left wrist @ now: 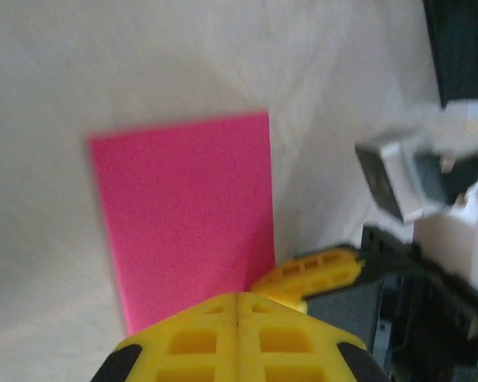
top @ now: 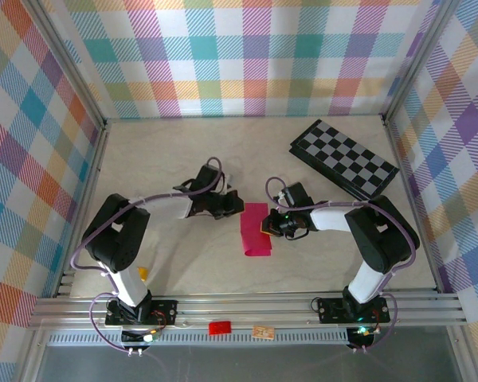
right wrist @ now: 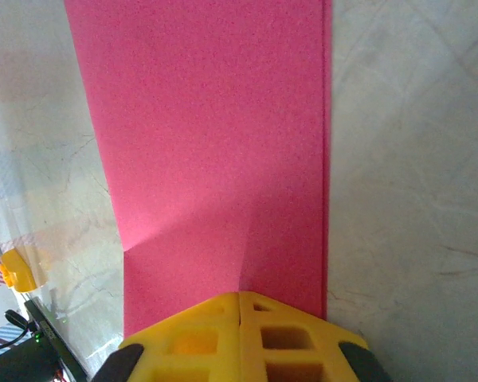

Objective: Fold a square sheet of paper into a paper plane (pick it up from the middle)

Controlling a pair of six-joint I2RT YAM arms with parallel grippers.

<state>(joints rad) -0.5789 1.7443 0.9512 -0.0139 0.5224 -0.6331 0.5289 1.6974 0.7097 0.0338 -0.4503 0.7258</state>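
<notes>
Centre of the top view: the square sheet of paper, folded to a narrow magenta strip, lies on the surface. The right gripper has its jaws clamped on the strip's right edge, puckering it. The left gripper sits at the upper-left corner, jaws together; whether they pinch paper, I cannot tell.

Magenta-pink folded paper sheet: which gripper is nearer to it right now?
Right. The right gripper, fingertips shut, sits over the right edge of the magenta-pink paper sheet; the left gripper hangs just off its far-left corner.
</notes>
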